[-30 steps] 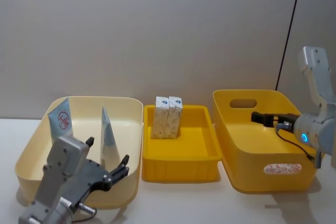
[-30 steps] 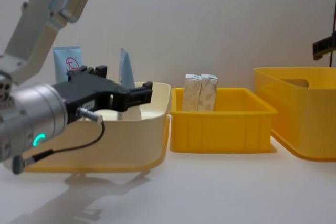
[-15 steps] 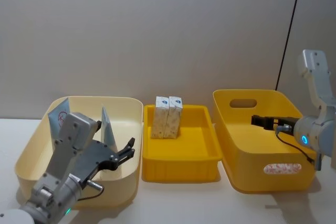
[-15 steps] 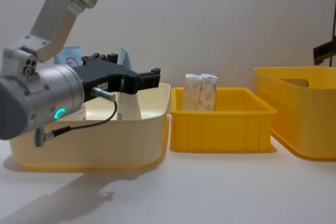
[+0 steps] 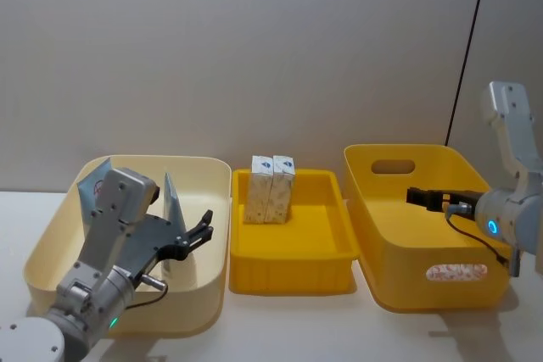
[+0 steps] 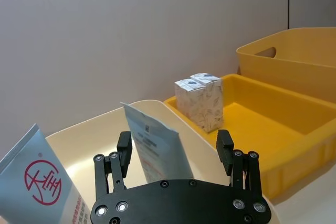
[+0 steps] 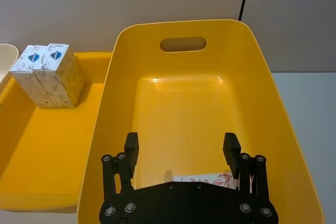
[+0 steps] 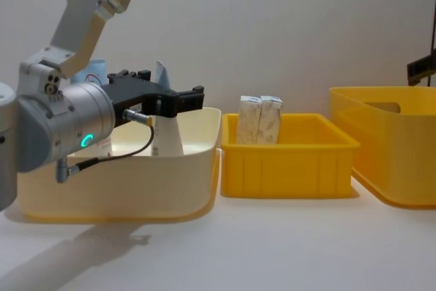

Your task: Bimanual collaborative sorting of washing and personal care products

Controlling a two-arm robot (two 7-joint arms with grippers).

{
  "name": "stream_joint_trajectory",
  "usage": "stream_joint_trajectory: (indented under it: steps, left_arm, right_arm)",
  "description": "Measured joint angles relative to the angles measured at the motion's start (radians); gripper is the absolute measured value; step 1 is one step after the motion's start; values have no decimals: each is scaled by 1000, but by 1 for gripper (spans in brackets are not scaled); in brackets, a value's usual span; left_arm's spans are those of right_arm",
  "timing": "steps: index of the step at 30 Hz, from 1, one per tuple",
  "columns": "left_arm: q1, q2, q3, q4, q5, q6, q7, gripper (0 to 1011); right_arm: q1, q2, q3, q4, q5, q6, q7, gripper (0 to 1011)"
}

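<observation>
Backdrop: plain wall, flat grey-beige, matte, unmarked. A thin dark vertical seam runs down it on the right side of the head view, leaning slightly. Beyond the seam sits a second panel of much the same tone. In the right wrist view the seam runs down to the rim of the yellow bin. Surface: off-white, matte, smooth. Light: even and diffuse, no hard highlights. Soft grey shadows lie on the surface in the chest view.
</observation>
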Motion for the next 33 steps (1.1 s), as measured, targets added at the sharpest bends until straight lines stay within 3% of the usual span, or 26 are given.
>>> stream_joint_trajectory:
  steps: [13, 21, 31, 33]
  left_arm:
    - [-23, -17, -9, 52, 15, 6, 13, 969]
    - [-29, -22, -11, 67, 19, 8, 17, 782]
    - [-33, -25, -12, 76, 21, 9, 19, 442]
    - [-34, -25, -12, 77, 22, 9, 20, 412]
  right_arm:
    - [0, 0, 0, 0, 0, 1, 0, 1001]
    - [0, 0, 0, 0, 0, 2, 0, 1001]
    - [0, 0, 0, 0, 0, 1, 0, 1001]
    - [0, 0, 0, 0, 0, 1, 0, 1001]
